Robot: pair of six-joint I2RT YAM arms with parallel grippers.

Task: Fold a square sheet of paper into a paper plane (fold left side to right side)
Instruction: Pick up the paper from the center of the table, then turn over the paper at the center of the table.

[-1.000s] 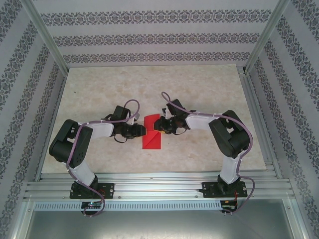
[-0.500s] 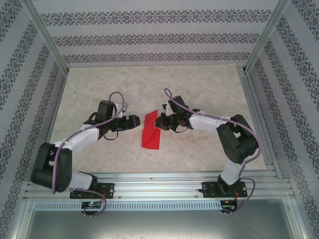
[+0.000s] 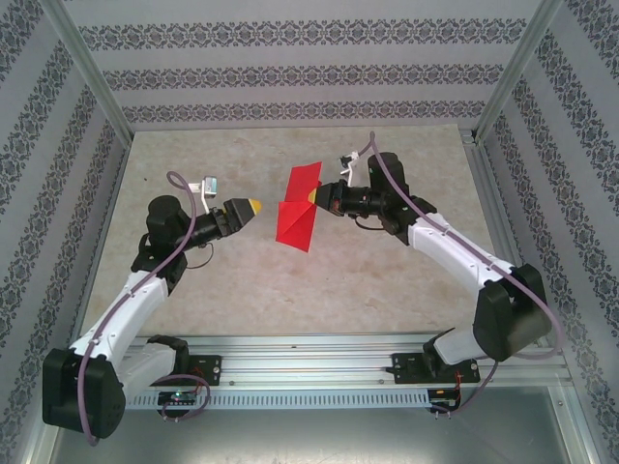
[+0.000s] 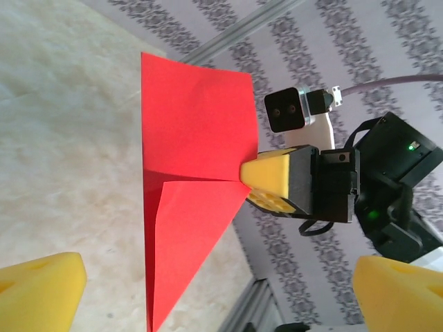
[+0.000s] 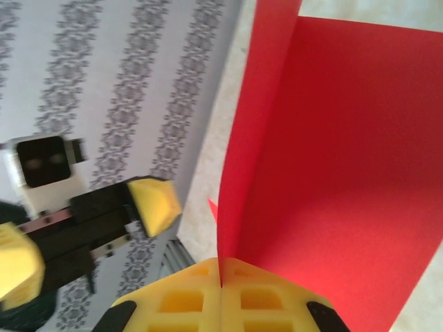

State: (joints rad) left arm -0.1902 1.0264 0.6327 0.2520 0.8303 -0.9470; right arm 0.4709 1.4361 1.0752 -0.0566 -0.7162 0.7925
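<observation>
- Paper plane [image 3: 298,215], top external view: red folded sheet, held up over the middle of the table [image 3: 387,290], between the two arms.
- Right gripper [image 3: 312,197] reaches in from the right, yellow pads pinching the plane's right edge.
- Left gripper [image 3: 248,206] sits to the plane's left, apart from it and pointing at it. How wide its jaws stand is hard to read from this angle.
- Left wrist view: left gripper [image 4: 221,290] is spread wide, with one yellow fingertip [image 4: 41,285] at each lower corner of the view and nothing between them.
- Paper plane [image 4: 194,131] faces the camera with a broad panel on top and a diagonal-edged flap below that narrows to a point at the bottom. Table and patterned wall are behind it.
- Right gripper [image 4: 257,181] is clamped on the plane's right edge, where panel and flap meet.
- Right wrist view: right gripper [image 5: 221,301] has its pads pressed together on the paper plane [image 5: 339,180]. Two red layers rise from the pinch and splay apart.
- Left gripper [image 5: 83,235] is in the background at left, its fingers parted, not touching the paper.
</observation>
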